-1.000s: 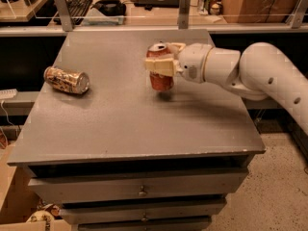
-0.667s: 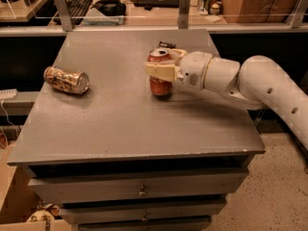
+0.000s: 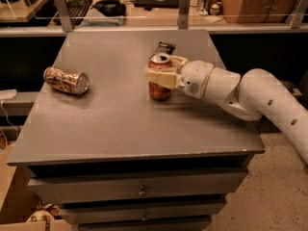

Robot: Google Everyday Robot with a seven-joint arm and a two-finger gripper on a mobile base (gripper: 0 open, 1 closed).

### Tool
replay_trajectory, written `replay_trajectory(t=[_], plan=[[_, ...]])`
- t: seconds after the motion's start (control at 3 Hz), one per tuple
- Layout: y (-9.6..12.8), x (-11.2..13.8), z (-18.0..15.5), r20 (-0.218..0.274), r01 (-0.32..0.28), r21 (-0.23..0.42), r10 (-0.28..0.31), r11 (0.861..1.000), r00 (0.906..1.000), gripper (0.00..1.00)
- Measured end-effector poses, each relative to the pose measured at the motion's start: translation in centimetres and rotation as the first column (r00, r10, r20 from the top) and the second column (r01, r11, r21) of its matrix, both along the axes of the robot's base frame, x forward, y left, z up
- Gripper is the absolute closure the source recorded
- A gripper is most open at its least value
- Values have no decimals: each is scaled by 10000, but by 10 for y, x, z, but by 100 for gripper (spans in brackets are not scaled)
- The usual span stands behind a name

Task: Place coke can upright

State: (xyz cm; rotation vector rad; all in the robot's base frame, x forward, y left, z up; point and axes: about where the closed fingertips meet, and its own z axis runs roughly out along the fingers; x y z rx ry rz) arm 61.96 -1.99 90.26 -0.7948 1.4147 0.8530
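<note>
Item: red-orange aluminium coke can (image 3: pixel 159 89) with silver top rim, standing a little right of centre and toward the back of the grey metal-topped drawer cabinet (image 3: pixel 115 129). Holder: cream two-finger gripper (image 3: pixel 160 67) at the end of the white jointed robot arm (image 3: pixel 269 97), which reaches in from the right. One finger crosses the front of the can just below the rim and the other passes behind it, but the gripper is opening around the can's upper body. Change noted: over the last second the wrist and can have come down and slightly toward the camera. The can's top now sits lower in the view than it did a second ago, and its base appears to meet the tabletop with a shadow directly beneath it. A small black wrapper (image 3: pixel 165 47), earlier hidden behind the hand, now shows just behind the can. Significance, as a judgement: the lowering looks complete or nearly so, and the placing step is at its end, with the release under way and only the withdrawal outstanding. Orientation: the long axis is vertical, or very close to it, with the opening and pull-tab end facing up and the base down; no lean is evident. Also on the surface: a brown-and-gold patterned can (image 3: pixel 66 80) lying on its side near the left edge, well apart from the coke can and unmoved across the views.
</note>
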Motion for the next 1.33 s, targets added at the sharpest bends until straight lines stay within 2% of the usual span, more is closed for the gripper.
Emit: replay_trajectory(t=[0.33, 0.67, 1.0, 1.33], plan=[[-2, -3, -4, -31, -12, 100, 12, 9999, 10000, 5], [-2, -5, -6, -43, -30, 126, 31, 9999, 10000, 0], [-17, -10, 2, -27, 120, -361, -121, 9993, 9999, 0], [-60, -23, 25, 64, 601, -1076, -598, 9924, 9982, 0]])
